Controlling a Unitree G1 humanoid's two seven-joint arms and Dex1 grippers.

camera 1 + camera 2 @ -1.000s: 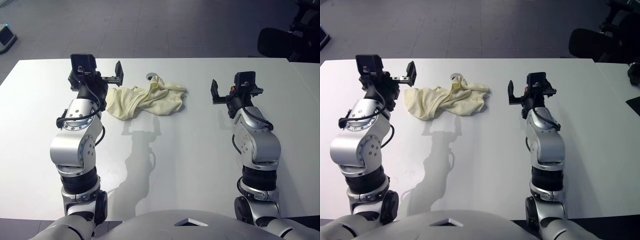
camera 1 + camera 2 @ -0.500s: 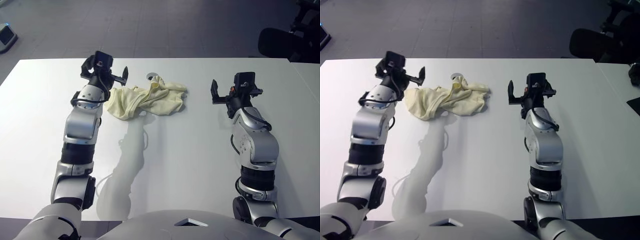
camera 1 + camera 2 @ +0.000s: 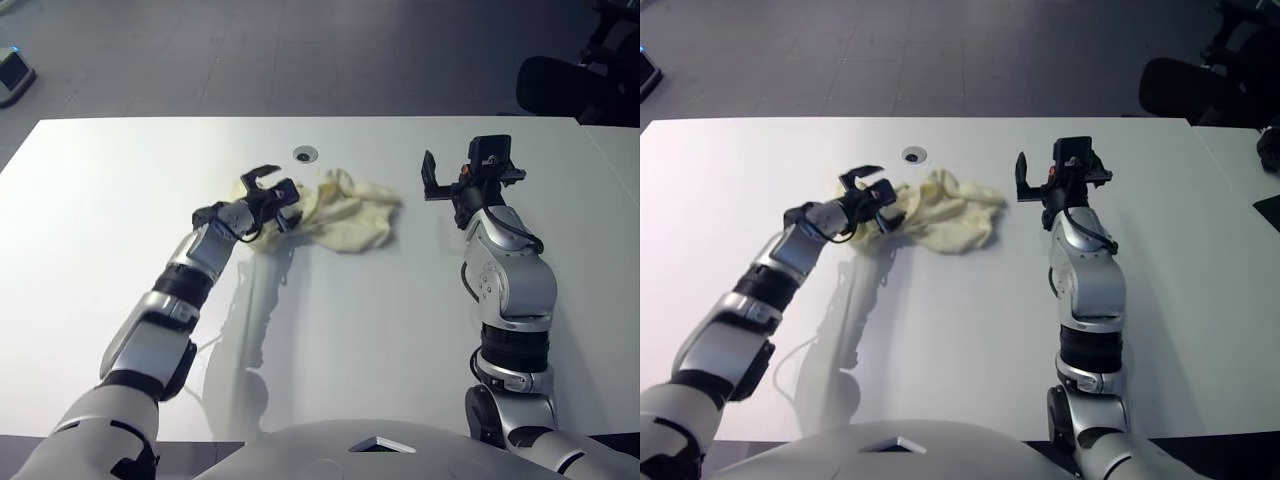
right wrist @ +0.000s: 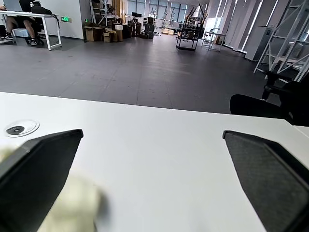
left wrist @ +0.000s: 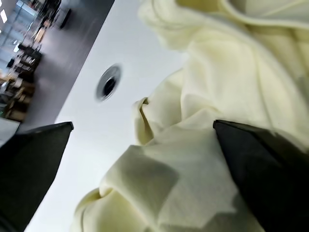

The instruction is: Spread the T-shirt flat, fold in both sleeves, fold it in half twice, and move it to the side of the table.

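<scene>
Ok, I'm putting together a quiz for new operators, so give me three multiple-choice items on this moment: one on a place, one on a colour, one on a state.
1. Where is the left pincer?
A. At the left edge of the T-shirt
B. At the far right corner of the table
C. Resting on the near edge of the table

2. What colour is the T-shirt?
A. Dark blue
B. Pale yellow
C. Red

3. How does the T-shirt lie?
A. Spread flat
B. Folded into a neat square
C. Crumpled in a heap

Answers: 1 A, the open fingers sit over the cloth's left edge. 2 B, the cloth is pale yellow against the white table. 3 C, it is bunched in folds, with no sleeve laid out.
</scene>
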